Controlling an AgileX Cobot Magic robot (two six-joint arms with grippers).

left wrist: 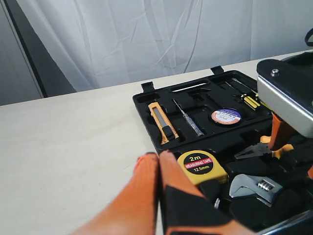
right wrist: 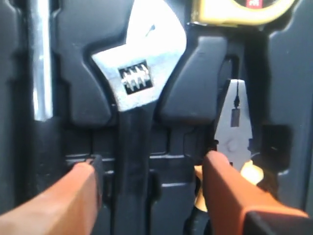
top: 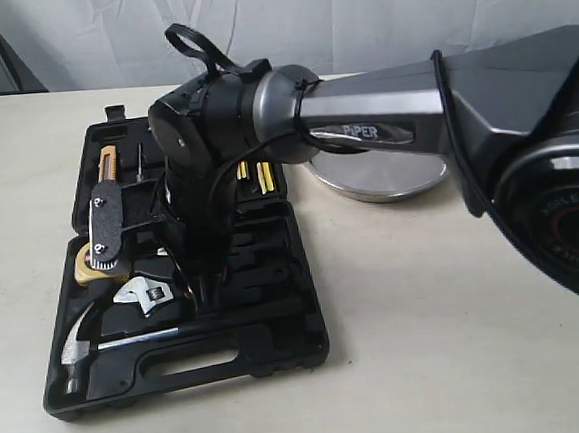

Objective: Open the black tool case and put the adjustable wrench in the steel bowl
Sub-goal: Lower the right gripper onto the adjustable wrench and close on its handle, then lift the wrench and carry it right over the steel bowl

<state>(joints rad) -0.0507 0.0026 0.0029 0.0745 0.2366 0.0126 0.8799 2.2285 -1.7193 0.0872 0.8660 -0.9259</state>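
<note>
Looming closest, my grey-and-black right arm (top: 382,119) reaches across the pale table (top: 430,346) and hides part of the shallow round shiny steel bowl (top: 392,180), which sits just right of the flat black moulded-plastic tool case (top: 280,350). That case lies open. Within it, the long black-handled claw hammer (top: 79,343) lies beside the small silver-headed adjustable wrench (right wrist: 139,73), which rests in its recess. My right jaws stand wide, one orange finger (right wrist: 80,196) on either side of the wrench's black handle, gripping nothing. Orange-handled pliers (right wrist: 234,127) crowd the wrench's other flank, and a yellow tape measure (left wrist: 201,166) lies just past its head. My left jaws are pressed together, empty, near the case's edge.
</note>
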